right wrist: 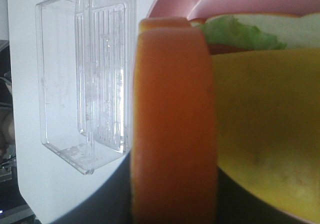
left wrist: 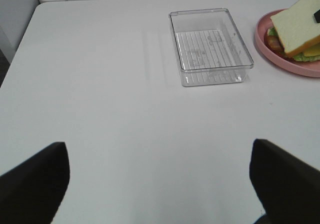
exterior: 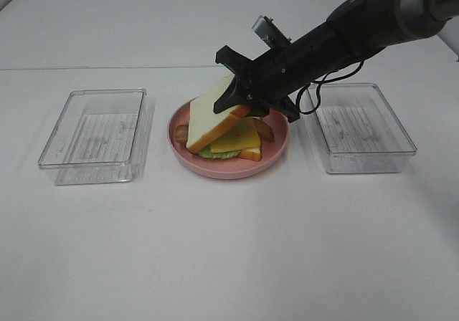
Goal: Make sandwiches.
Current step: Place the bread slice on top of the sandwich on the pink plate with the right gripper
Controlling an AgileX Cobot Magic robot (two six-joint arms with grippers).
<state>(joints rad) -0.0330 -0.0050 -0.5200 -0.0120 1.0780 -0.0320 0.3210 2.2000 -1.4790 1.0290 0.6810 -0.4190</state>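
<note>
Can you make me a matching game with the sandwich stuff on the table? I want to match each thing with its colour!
Things:
1. plate
2. cheese
3. lettuce
4. top bread slice

Colours:
A. green
B. white with orange-brown crust
C. pink
D. yellow

Pairs: 1-C, 2-D, 3-A, 4-B
</note>
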